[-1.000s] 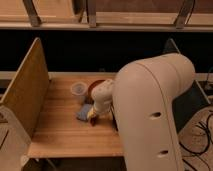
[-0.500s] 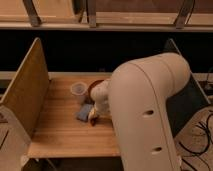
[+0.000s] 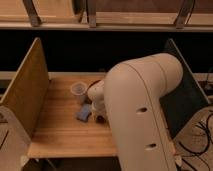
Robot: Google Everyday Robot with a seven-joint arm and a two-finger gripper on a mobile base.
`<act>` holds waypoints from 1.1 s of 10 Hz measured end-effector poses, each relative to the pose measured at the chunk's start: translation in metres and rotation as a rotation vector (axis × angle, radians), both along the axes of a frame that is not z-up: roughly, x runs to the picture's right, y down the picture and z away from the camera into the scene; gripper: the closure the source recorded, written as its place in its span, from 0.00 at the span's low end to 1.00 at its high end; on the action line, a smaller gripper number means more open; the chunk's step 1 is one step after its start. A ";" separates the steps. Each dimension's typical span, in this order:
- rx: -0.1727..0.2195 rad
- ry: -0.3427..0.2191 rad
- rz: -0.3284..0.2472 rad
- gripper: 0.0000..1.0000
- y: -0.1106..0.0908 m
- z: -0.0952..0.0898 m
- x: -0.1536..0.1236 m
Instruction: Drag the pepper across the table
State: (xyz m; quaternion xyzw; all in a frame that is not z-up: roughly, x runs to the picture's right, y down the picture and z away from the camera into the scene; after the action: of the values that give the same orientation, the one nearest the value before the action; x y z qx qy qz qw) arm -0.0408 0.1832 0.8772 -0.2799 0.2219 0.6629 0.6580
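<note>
My white arm (image 3: 142,110) reaches down over the right half of the light wooden table (image 3: 60,132). The gripper (image 3: 99,114) is low over the tabletop at the arm's left tip, right beside the flat blue-grey pad (image 3: 84,113). A small dark reddish bit that may be the pepper (image 3: 101,119) shows just under the gripper, mostly hidden by it. I cannot tell whether the gripper touches it.
A clear cup (image 3: 78,92) stands behind the pad. A tan side board (image 3: 27,95) stands on the left and a dark green one (image 3: 187,92) on the right. A shelf rail (image 3: 100,22) runs behind the table. Cables (image 3: 202,130) lie on the floor at the right.
The arm has moved only a little and hides part of the table's middle, including the round reddish-brown thing. The pad and cup have not moved.
</note>
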 end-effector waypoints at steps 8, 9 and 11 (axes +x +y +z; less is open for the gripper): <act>0.031 -0.074 -0.011 1.00 -0.001 -0.015 -0.022; 0.033 -0.088 -0.016 1.00 0.000 -0.018 -0.027; 0.028 -0.117 -0.022 1.00 0.007 -0.023 -0.036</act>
State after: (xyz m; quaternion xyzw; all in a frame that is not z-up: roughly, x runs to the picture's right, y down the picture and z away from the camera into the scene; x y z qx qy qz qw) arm -0.0763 0.1899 0.8543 -0.3064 0.1768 0.6411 0.6811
